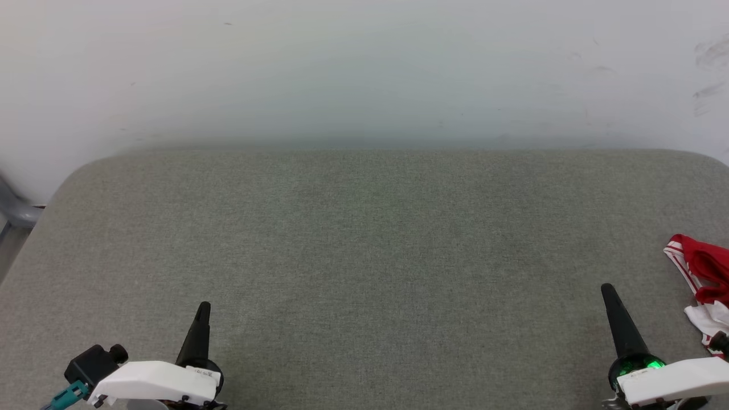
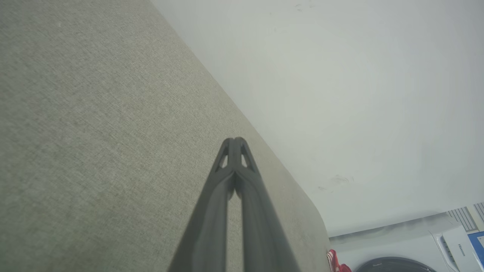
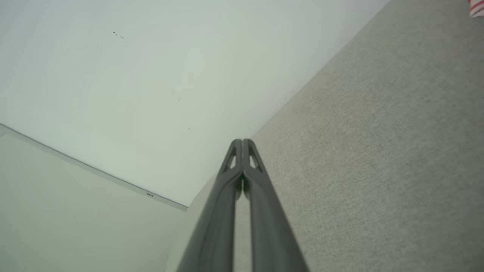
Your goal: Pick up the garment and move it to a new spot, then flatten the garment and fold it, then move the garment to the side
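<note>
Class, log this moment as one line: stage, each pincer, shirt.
stage: before pickup | left pincer: shut, empty | right pincer: shut, empty | shirt: crumpled, right edge of table, not held

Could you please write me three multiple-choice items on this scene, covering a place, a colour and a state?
1. Where on the grey fabric surface does the garment lie? A centre; B left edge; C right edge.
2. What colours is the garment? A blue and yellow; B red and white; C all black.
3. How do the left pincer and right pincer stand? A both shut, empty; B both open; C both gripping cloth.
Key: 1 C, it is bunched at the head view's right edge; 2 B, red cloth with white striped trim; 3 A, each wrist view shows fingertips meeting, nothing between.
</note>
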Controlling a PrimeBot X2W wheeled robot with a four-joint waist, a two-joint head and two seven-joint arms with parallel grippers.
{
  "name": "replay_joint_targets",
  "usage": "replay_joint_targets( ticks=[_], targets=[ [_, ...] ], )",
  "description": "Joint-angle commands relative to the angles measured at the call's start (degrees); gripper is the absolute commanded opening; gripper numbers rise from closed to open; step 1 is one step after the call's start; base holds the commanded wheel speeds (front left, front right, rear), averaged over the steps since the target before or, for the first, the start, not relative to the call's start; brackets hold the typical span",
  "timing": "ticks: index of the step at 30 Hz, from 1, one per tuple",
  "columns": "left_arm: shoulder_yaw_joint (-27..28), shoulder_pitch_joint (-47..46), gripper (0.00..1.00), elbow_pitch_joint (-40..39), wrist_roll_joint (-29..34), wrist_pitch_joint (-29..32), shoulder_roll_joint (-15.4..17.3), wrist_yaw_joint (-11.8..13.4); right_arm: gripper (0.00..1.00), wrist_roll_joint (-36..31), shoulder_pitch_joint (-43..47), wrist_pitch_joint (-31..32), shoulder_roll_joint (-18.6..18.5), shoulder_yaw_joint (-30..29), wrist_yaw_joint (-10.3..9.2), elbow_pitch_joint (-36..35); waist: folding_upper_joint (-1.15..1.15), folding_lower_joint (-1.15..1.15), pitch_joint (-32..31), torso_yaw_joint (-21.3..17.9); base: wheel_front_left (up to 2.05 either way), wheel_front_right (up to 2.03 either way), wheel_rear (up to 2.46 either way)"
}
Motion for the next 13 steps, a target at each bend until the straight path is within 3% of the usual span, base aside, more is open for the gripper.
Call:
replay_joint_targets(
  ticks=[1,13],
  targets=[
    [0.6,-1.4,0.0,-0.2,-1.8,0.5,-0.1,-0.4,0.0,2.1,-1.9,0.1,-0.5,0.1,-0.01,0.2,0.0,0.0,0.0,0.0,0.0,0.0,0.0],
    [1.8,-2.6,0.0,0.5,-8.6,2.4,-0.8,-1.3,0.0,9.5,-3.7,0.6,-0.5,0.1,-0.01,2.7,0.0,0.0,0.4,-0.1,0.0,0.0,0.0]
  ],
)
